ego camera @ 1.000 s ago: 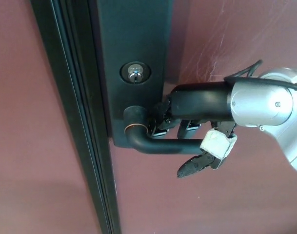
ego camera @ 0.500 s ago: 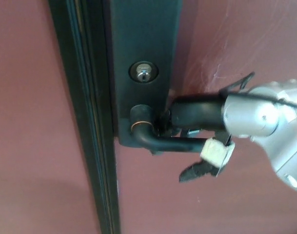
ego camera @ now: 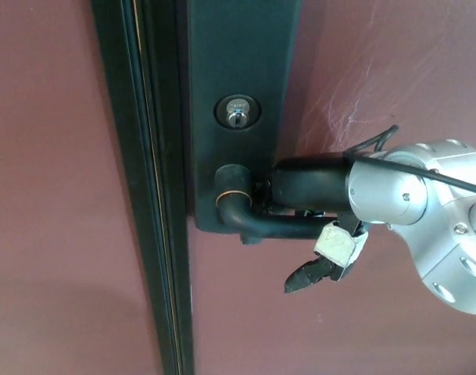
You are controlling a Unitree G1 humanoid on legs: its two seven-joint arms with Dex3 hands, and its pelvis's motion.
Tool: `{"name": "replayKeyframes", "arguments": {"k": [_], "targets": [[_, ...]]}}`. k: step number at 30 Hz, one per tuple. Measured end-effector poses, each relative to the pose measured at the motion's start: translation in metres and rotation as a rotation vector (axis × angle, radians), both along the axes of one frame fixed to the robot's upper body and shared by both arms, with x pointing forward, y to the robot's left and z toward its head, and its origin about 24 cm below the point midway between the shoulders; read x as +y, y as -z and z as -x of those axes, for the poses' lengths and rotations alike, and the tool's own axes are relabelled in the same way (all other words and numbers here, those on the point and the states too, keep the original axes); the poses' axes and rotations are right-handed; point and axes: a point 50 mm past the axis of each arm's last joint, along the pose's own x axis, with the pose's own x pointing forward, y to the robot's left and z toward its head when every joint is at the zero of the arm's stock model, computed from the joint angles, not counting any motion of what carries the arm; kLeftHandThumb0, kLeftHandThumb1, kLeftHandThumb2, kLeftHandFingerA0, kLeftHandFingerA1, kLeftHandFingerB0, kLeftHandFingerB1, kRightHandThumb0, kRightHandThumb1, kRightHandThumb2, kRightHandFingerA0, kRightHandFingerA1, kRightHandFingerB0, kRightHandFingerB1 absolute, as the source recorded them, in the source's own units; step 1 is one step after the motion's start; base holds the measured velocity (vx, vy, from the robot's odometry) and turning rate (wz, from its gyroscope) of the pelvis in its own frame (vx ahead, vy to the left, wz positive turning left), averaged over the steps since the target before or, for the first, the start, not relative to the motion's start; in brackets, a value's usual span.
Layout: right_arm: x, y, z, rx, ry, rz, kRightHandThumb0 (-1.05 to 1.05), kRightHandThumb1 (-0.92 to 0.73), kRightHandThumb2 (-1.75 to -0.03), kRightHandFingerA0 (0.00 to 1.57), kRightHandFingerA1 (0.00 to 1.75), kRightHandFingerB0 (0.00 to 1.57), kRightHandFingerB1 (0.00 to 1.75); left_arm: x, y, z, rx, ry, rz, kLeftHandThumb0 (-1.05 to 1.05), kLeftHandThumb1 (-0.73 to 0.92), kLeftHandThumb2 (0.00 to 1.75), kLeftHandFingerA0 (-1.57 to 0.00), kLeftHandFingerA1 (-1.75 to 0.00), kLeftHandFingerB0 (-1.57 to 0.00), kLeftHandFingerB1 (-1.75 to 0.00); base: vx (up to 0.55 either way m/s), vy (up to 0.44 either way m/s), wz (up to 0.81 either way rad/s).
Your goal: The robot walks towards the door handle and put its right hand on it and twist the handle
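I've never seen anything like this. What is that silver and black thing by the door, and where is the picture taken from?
It is the right arm of a humanoid robot, and the picture comes from a camera on the robot's head, looking at the work in front of it. The silver part is the wrist; the black part is its right hand, which has a thumb and two thick fingers. The hand is on the dark lever door handle, though the fingers are partly hidden, so how firmly it grips is hard to say. Above the handle sits the keyhole, both on a dark plate on a reddish-brown door. The left hand is out of sight.
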Motion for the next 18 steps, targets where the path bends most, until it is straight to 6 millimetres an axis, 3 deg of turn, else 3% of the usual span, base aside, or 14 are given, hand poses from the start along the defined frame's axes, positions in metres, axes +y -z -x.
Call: {"name": "replayKeyframes", "arguments": {"k": [1,6,7,10,11,12,13,14,15,17,18], "targets": [[0.0001,0.0002,-0.0003,0.0,0.0,-0.001,-0.64,-0.55,-0.57,0.58,0.43,0.5,0.38,0.0,0.0,0.0001,0.0,0.0,0.0,-0.22,0.62,0.58,-0.59,-0.5,-0.48,-0.42,0.0,0.0,0.0],[0.0009,0.0002,-0.0009,-0.003,0.0,-0.004,-0.7,-0.48,-0.63,0.59,0.47,0.5,0.41,0.0003,-0.0003,0.0,-0.002,0.001,0.0,-0.22,0.62,0.58,-0.59,-0.5,-0.48,-0.42,0.0,0.0,0.0],[0.0011,0.0002,-0.0009,-0.004,0.0,-0.005,-0.35,-0.5,-0.57,0.74,1.53,0.76,1.29,0.0003,-0.0003,0.0,-0.003,0.001,0.0,-0.22,0.62,0.58,-0.59,-0.5,-0.48,-0.42,0.0,0.0,0.0],[-0.0011,-0.0005,0.0001,-0.062,-0.006,-0.054,-0.35,-0.5,-0.57,0.74,1.53,0.76,1.29,0.0003,-0.0003,0.0,-0.003,0.001,0.0,-0.22,0.62,0.58,-0.59,-0.5,-0.48,-0.42,0.0,0.0,0.0],[-0.0022,0.0001,0.001,-0.087,-0.01,-0.076,-0.17,-0.52,-0.49,0.65,1.75,0.55,1.71,0.0004,-0.0004,0.0,-0.003,0.001,0.0,-0.22,0.62,0.58,-0.59,-0.5,-0.48,-0.42,0.0,0.0,0.0],[-0.0029,0.0003,0.0017,-0.116,-0.015,-0.099,-0.12,-0.55,-0.5,0.67,1.75,0.59,1.69,0.0004,-0.0004,-0.0001,-0.003,0.001,-0.001,-0.3,0.53,0.7,-0.54,-0.56,-0.44,-0.49,0.0,0.0,0.0],[-0.0034,-0.0001,0.002,-0.137,-0.018,-0.116,-0.1,-0.54,-0.52,0.71,1.75,0.66,1.56,0.0004,-0.0004,-0.0001,-0.003,0.001,-0.001,-0.23,0.62,0.58,-0.58,-0.5,-0.48,-0.42,0.0,0.0,0.0],[-0.0038,0.0003,0.0025,-0.158,-0.021,-0.135,-0.1,-0.54,-0.52,0.71,1.75,0.66,1.56,0.0004,-0.0004,-0.0002,-0.003,0.001,-0.001,-0.23,0.62,0.58,-0.58,-0.5,-0.48,-0.42,0.0,0.0,0.0],[-0.0042,0.0013,0.0031,-0.173,-0.024,-0.151,-0.14,-0.56,-0.54,0.75,1.67,0.71,1.37,0.0004,-0.0005,-0.0004,-0.004,0.001,-0.001,-0.23,0.62,0.58,-0.58,-0.5,-0.48,-0.42,0.0,0.0,0.0],[-0.006,0.0046,0.0042,-0.21,-0.028,-0.187,-0.14,-0.56,-0.54,0.75,1.67,0.71,1.37,0.0003,-0.0006,-0.0007,-0.005,0.002,0.0,-0.23,0.62,0.58,-0.58,-0.5,-0.48,-0.42,0.0,0.0,0.0],[-0.0067,0.0057,0.0044,-0.221,-0.028,-0.198,-0.23,-0.52,-0.59,0.8,1.54,0.78,1.29,0.0003,-0.0006,-0.0007,-0.005,0.002,-0.001,-0.23,0.62,0.58,-0.57,-0.5,-0.48,-0.42,0.0,0.0,0.0]]}}
